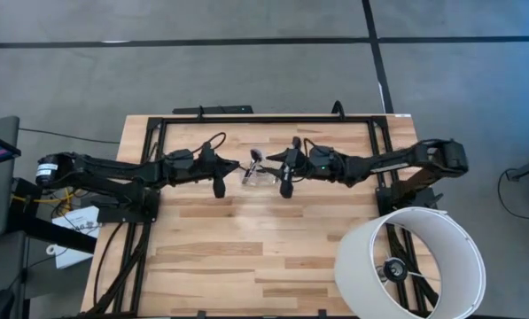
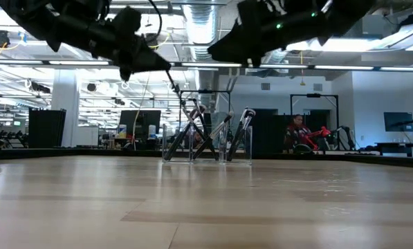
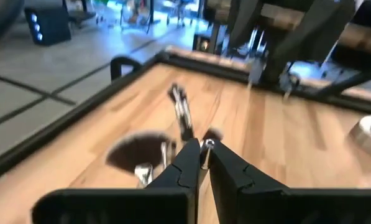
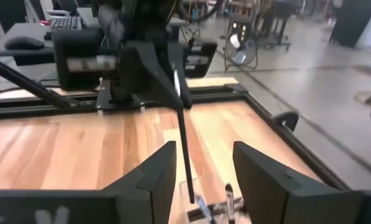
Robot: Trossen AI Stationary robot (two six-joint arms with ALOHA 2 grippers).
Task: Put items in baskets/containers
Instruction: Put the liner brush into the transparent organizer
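A small clear container [image 1: 260,175] [image 2: 206,146] stands on the wooden table between my two grippers. Several dark makeup brushes [image 2: 216,135] lean inside it, bristles up. A fan-shaped brush [image 3: 132,152] shows among them in the left wrist view. My left gripper [image 1: 237,166] [image 3: 201,158] hovers just left of the container, shut on one thin dark brush [image 4: 184,143]. My right gripper [image 1: 270,159] [image 4: 204,168] hovers just right of the container and above it, open, with nothing between its fingers. My left gripper pinches the thin brush by its upper end [image 3: 206,147] between its two fingertips. The fingers reach in nearly level from the table's left. The brush hangs slanting down below them [image 2: 175,84], clear of the table, its lower end over the brushes in the container.
A large white lamp shade [image 1: 410,261] stands at the table's near right corner. A black frame [image 1: 264,118] runs along the far edge and both sides. The near half of the table [image 1: 246,257] is bare wood. A person [image 2: 299,131] sits in the room beyond.
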